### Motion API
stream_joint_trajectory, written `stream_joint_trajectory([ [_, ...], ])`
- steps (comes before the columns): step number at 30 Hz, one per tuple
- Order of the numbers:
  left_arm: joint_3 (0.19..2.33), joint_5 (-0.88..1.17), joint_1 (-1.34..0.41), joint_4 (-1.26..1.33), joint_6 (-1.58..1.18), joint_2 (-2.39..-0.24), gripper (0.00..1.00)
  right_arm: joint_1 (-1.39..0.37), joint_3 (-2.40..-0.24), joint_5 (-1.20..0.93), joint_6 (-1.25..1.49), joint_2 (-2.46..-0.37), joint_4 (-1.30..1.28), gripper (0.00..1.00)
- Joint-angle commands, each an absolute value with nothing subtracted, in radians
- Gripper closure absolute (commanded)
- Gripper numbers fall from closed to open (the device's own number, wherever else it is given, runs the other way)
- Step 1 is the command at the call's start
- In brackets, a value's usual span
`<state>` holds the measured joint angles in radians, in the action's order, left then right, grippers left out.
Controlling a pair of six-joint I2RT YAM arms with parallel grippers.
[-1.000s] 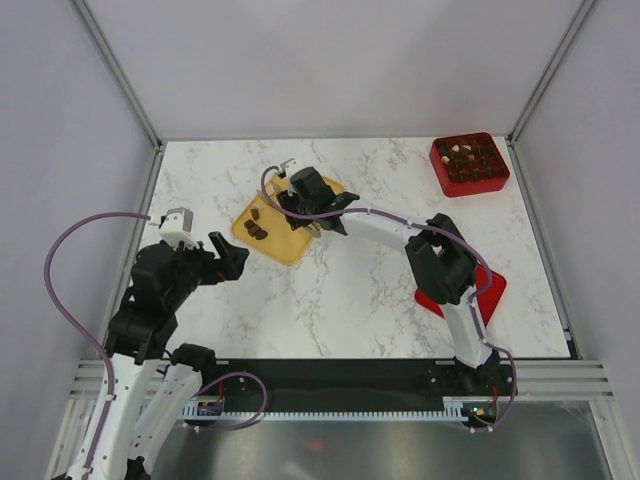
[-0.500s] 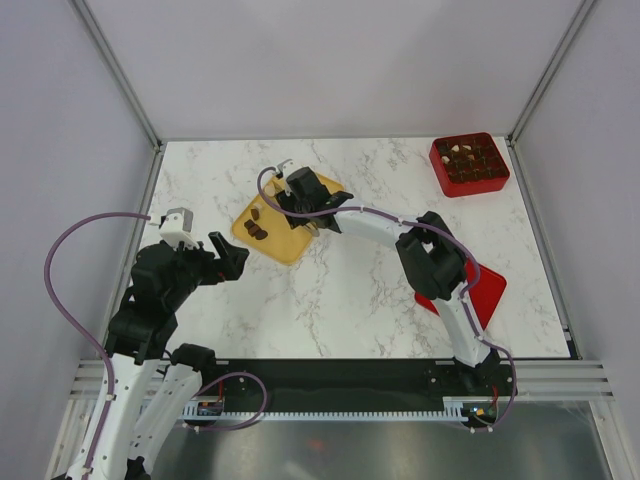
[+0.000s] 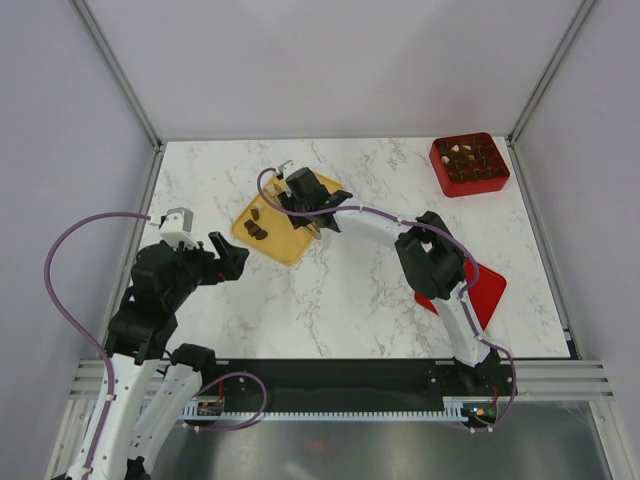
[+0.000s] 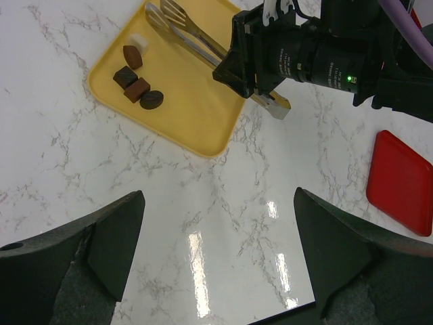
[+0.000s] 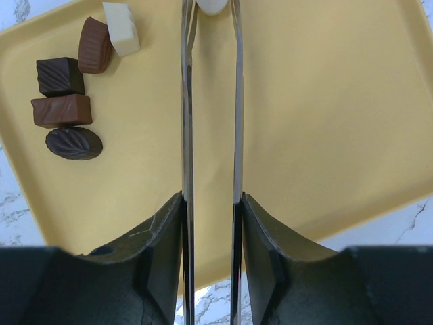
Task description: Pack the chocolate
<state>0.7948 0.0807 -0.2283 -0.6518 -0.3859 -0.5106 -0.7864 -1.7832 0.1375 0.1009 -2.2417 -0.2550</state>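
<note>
Rightmost of the two, the right arm (image 3: 432,262) has swung its elbow a little leftward since a second ago, while its wrist stays over the tray; the left arm has not stirred.

At the left, the left claw (image 4: 218,203) hangs over the marble table (image 3: 340,300) with its jaws spread wide and nothing between them. Just beyond it lies the yellow tray (image 3: 285,243), where five loose chocolate pieces (image 5: 61,110) cluster in its left corner (three dark or brown blocks, a dark leaf-shaped oval and a white cube). Over the middle of the tray, the right claw (image 5: 211,198) is clenched on metal tongs (image 5: 186,135), whose two arms run forward side by side, their tips either side of a white piece (image 5: 213,5) at the frame's edge; whether they pinch it I cannot tell. Farther right a flat red lid (image 3: 488,295) rests beside the right arm. In the far right corner sits the red gridded box (image 3: 470,188), with more chocolates (image 3: 465,160) in its cells.
</note>
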Motion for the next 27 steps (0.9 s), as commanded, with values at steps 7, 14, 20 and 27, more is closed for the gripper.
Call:
stream_joint_trajectory([
  [7, 0.788, 0.075, -0.224, -0.621, -0.371, -0.512, 0.00, -0.788, -1.793, 0.138, 0.133, -2.188, -0.276, 0.64],
  [14, 0.788, 0.075, -0.222, -0.623, -0.371, -0.512, 0.00, -0.756, -1.705, 0.129, 0.199, -2.039, -0.322, 0.68],
  [20, 0.787, 0.075, -0.222, -0.623, -0.370, -0.514, 0.00, -0.678, -1.533, 0.087, 0.210, -1.851, -0.331, 0.69],
  [27, 0.788, 0.077, -0.222, -0.621, -0.371, -0.511, 0.00, -0.468, -1.362, 0.087, 0.221, -1.635, -0.391, 0.69],
])
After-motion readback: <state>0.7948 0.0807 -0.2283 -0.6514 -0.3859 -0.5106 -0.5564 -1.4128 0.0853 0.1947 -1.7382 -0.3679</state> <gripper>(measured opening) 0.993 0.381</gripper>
